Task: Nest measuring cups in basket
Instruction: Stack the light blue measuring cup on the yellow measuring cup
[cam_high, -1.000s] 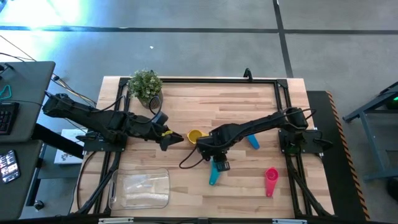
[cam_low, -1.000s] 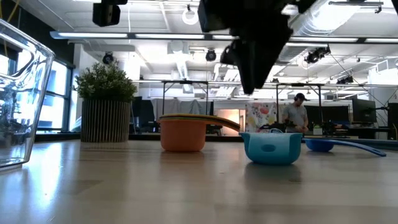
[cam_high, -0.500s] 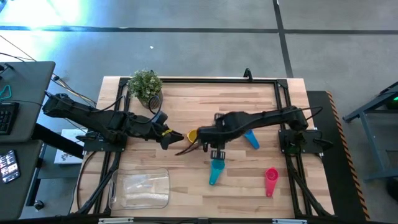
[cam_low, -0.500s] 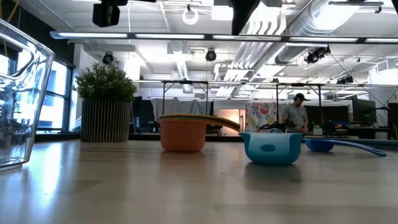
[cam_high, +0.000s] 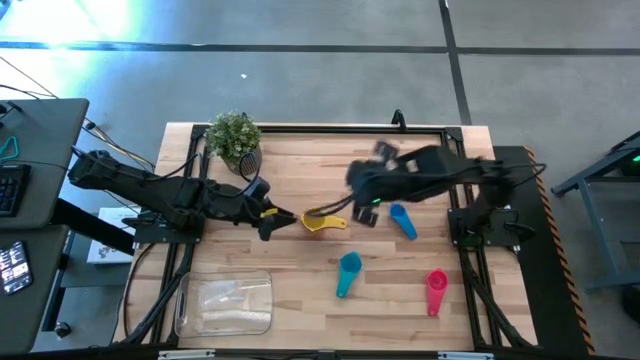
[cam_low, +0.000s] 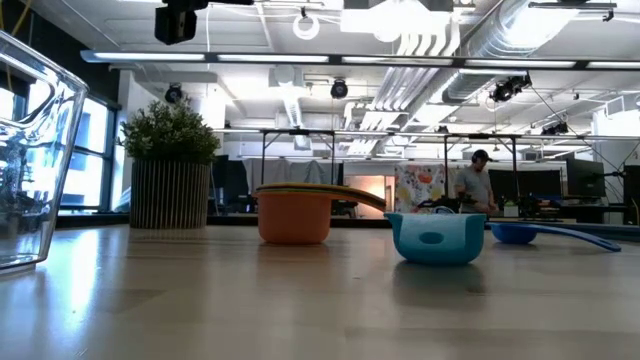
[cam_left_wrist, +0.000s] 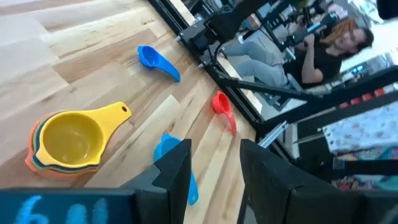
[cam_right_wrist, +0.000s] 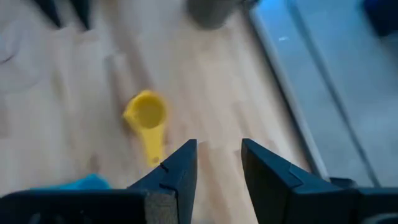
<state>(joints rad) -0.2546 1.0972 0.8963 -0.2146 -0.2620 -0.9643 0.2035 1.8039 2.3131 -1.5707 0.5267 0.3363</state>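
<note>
Scene: we look down on a pale wooden table (cam_high: 300, 270) with two dark robot arms, one at each side.
Stacked cups: a yellow plastic measuring cup (cam_high: 317, 221) sits on top of a small stack near the table's middle; from the left wrist we see orange and green rims under the yellow bowl (cam_left_wrist: 71, 140), and its short handle sticks out sideways.
Loose cups: a light blue scoop-shaped cup (cam_high: 348, 271) lies near the front, a red cup (cam_high: 436, 289) to its right, and a dark blue cup (cam_high: 401, 220) farther back, all well apart from one another.
Basket: the clear rectangular plastic basket (cam_high: 224, 304) stands at the front left; we see no cup inside it.
Handling: we judge the cups light, stiff and smooth, likely to slide or tip if nudged; the flat handle looks like the surest place to pinch, or the bowl's rim.
Left gripper (cam_high: 272, 222): just left of the stack, its two fingers (cam_left_wrist: 175, 169) spread with nothing between them.
Right gripper (cam_high: 368, 213): raised above the table between the stack and the dark blue cup, fingers (cam_right_wrist: 177, 171) apart and empty.
Other: a small potted green plant (cam_high: 234, 138) stands at the far left.
</note>
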